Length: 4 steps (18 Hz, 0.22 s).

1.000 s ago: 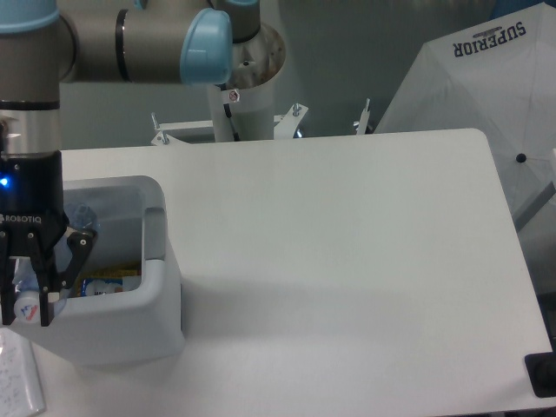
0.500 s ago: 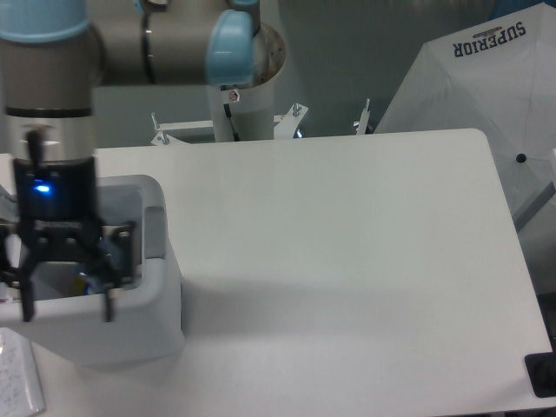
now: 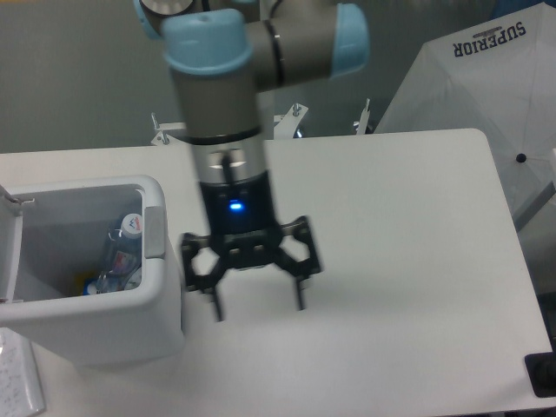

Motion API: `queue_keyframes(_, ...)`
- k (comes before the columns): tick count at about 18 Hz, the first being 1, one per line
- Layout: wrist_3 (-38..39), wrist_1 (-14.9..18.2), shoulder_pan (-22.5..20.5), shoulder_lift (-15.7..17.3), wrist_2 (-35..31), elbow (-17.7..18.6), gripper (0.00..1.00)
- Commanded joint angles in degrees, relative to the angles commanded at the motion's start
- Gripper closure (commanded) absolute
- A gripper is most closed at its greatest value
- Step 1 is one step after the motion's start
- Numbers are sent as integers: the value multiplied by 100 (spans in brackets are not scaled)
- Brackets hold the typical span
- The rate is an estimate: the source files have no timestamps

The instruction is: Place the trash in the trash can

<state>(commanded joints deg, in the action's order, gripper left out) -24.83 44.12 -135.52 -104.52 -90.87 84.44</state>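
- Gripper point(image 3: 257, 306) hung over the bare table point(image 3: 391, 261), fingers spread wide, nothing between them; image slightly motion-blurred.
- Trash can point(image 3: 148, 321) sat at about 9 o'clock from the gripper, just beside it, lid point(image 3: 7, 261) swung open at the far left edge.
- Bottle point(image 3: 122, 252) lay inside the can, white cap up, leaning against the right inner wall. Some yellow and blue scraps showed beneath it; could not identify them.
- Tissue wad: not visible on the table; could not tell whether it was in the can under the bottle.
- Handling judgement: bottle looked light, thin-walled and springy, slick when squeezed; best taken across the crushed mid-body, not the cap. Tissue would be soft and very light; pinch deep into the bulk.
- Judgement: bottle step appeared done; tissue unconfirmed.
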Motion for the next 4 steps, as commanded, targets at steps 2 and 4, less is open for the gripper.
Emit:
queue_keyframes(2,-625,97,-36,264,-360,334,0)
queue_keyframes(4,-1057,106,-159,458,-423,598,0)
